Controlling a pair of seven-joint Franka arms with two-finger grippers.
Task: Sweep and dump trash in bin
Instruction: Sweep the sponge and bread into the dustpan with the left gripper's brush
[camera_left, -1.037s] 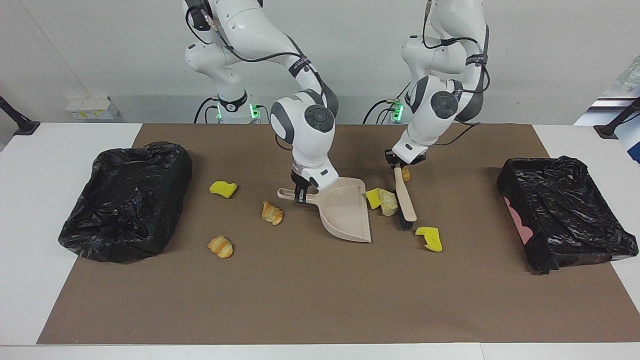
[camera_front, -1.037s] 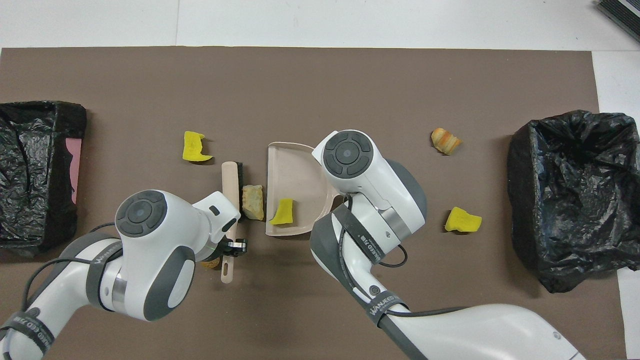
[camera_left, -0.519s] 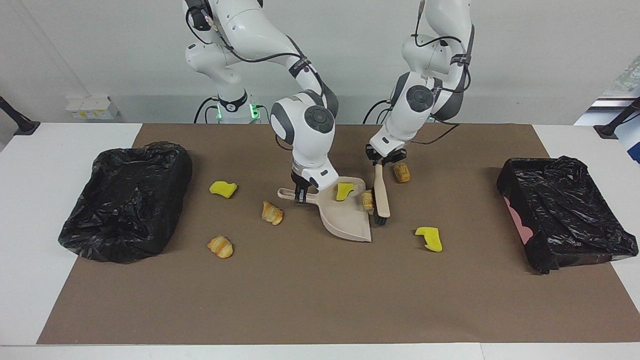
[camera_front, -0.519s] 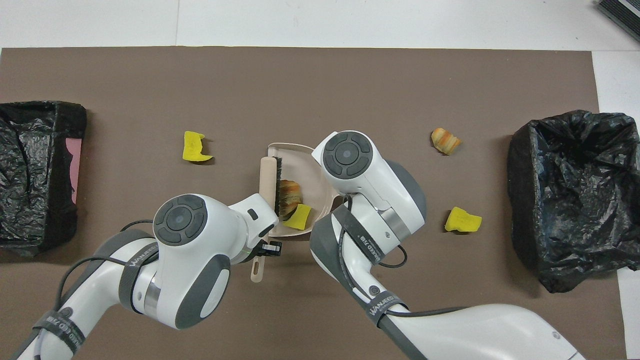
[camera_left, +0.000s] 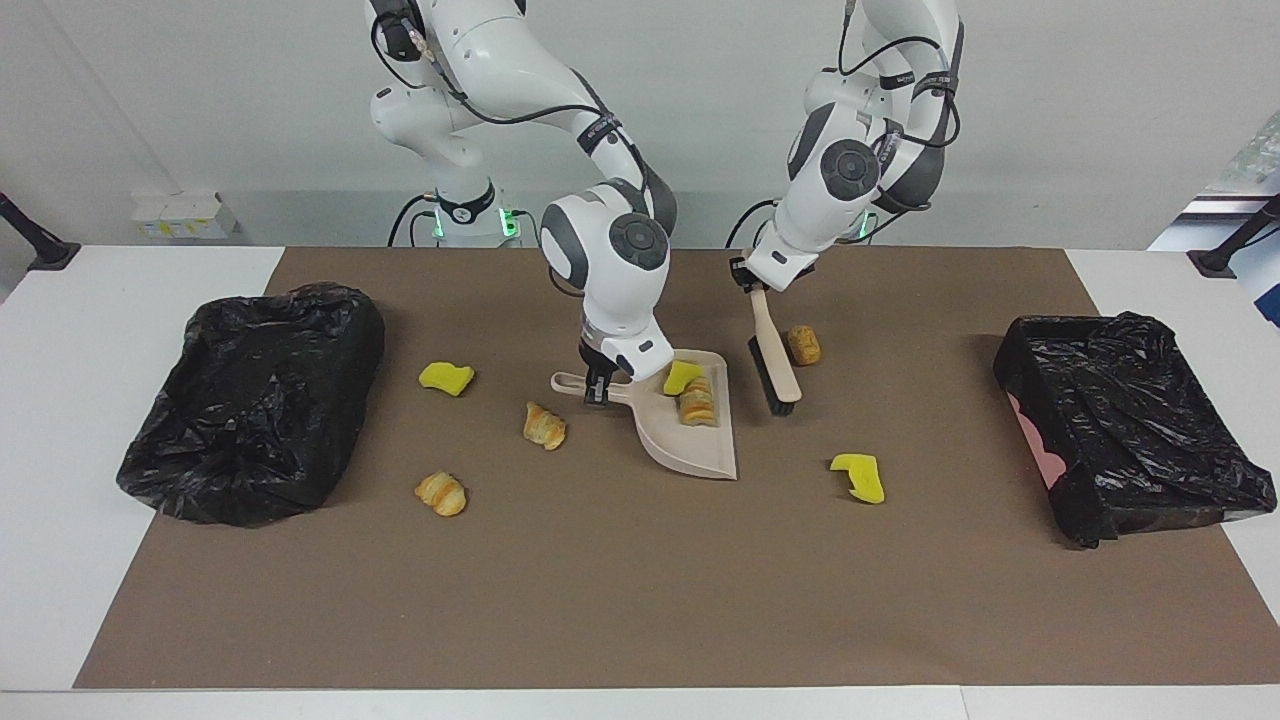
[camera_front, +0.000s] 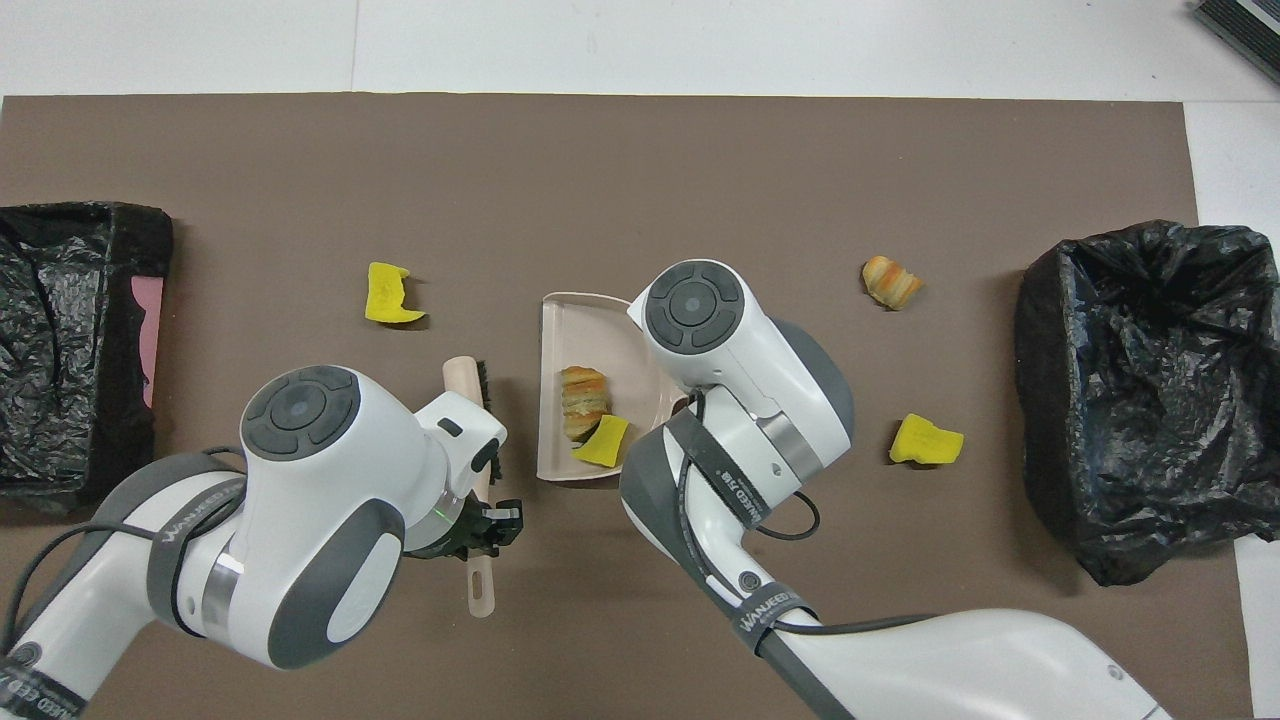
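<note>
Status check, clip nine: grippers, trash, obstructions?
Left gripper shut on brush. Right gripper shut on dustpan. Two scraps in pan. Nothing blocking.

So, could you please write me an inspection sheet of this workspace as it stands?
Surface: brown mat on a white table.
Job's things: a yellow sponge piece and a pastry lie in the dustpan; five scraps lie on the mat: two sponge pieces, two croissants and a brown nugget.
Bins: one black-lined bin at each end of the table.
Clutter: nothing seen.
Grippers: right claw shut on the dustpan's handle; left claw shut on the brush, beside the dustpan.
Cables: black cables run along both arms.
Surroundings: white wall; a small white box near it.
</note>
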